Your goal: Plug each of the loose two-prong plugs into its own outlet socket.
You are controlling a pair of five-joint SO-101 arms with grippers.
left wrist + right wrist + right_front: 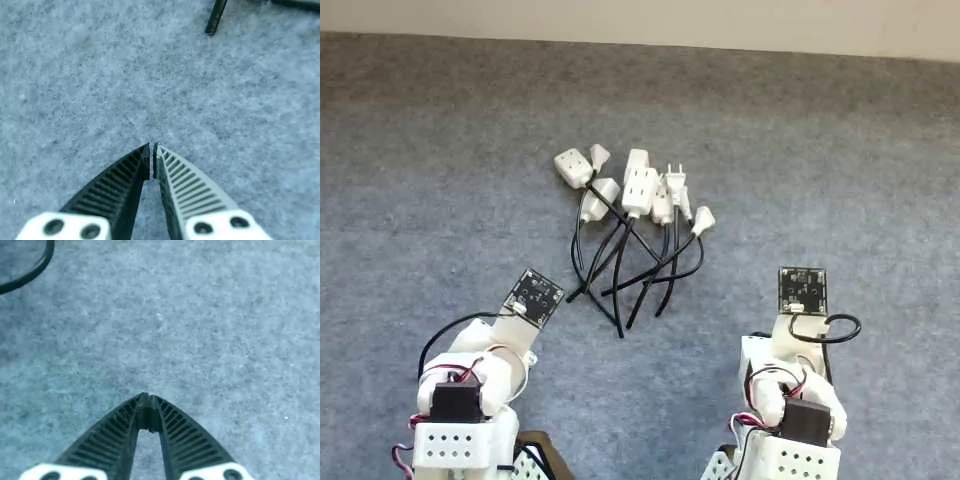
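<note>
The white plugs and outlet sockets are lying in one tangled heap on the grey table (pixel 430 150), a little toward 12 o'clock from its middle. One socket block (pixel 573 167) is sitting at the heap's 10 o'clock edge, with a small plug (pixel 599 155) just beside it. A larger socket block (pixel 640 190) is lying in the heap's middle. A two-prong plug (pixel 676 180) is resting close on its 3 o'clock side, prongs pointing to 12 o'clock. Another plug (pixel 703 220) is lying out at the heap's 4 o'clock edge. Their black cords (pixel 630 265) are crossing over one another and trailing toward 6 o'clock. Whether any plug is seated in a socket I cannot tell.

The left arm (pixel 470 390) is sitting at the table's 7 o'clock, the right arm (pixel 790 400) at 5 o'clock, both well apart from the heap. The left gripper (pixel 151 150) is hanging over bare table, its fingers pressed together on nothing, with one cord end (pixel 216 17) lying ahead of it. The right gripper (pixel 147 400) is likewise pressed together and empty over bare table.
</note>
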